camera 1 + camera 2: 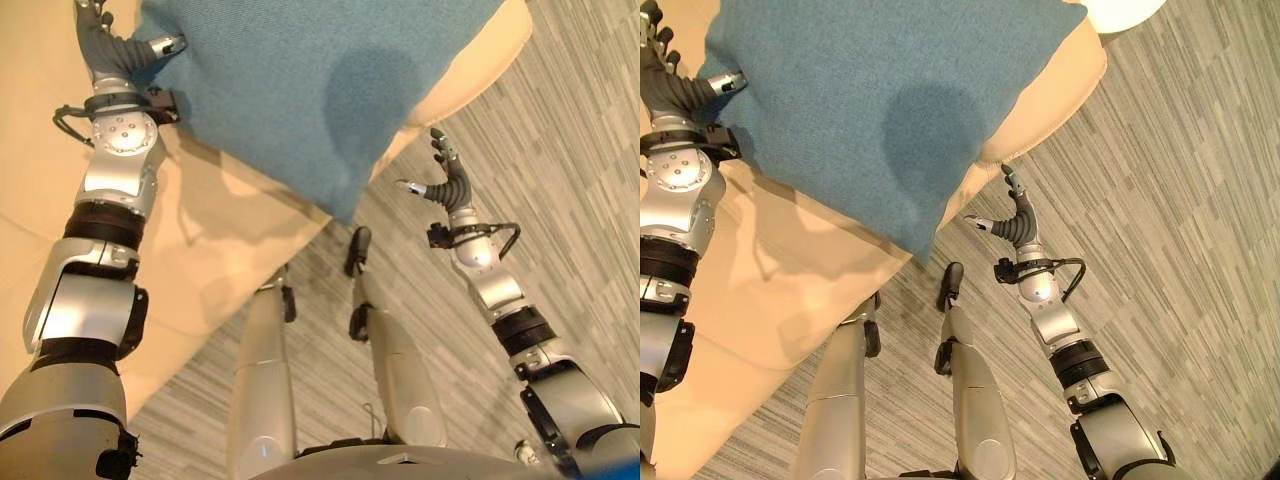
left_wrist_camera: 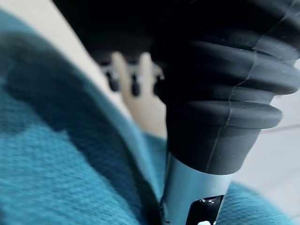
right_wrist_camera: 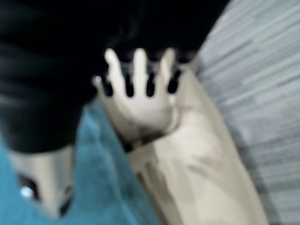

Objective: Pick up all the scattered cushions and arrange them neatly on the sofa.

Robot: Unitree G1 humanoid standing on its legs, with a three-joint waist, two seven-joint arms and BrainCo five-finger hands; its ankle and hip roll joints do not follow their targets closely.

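A large teal cushion (image 1: 320,80) lies flat on the beige sofa (image 1: 230,230), one corner reaching over the seat's front edge. My left hand (image 1: 105,45) sits at the cushion's left edge, its thumb (image 1: 165,45) resting on the teal fabric and its fingers stretched along the sofa beside it. In the left wrist view the cushion (image 2: 56,159) lies close under the hand. My right hand (image 1: 1018,222) hovers over the floor just off the sofa's edge, open, near that overhanging corner and touching nothing. Its fingers (image 3: 136,70) point at the sofa (image 3: 187,164).
Grey striped carpet (image 1: 560,120) covers the floor to the right of the sofa. A white rounded thing (image 1: 1128,10) shows at the sofa's far right corner.
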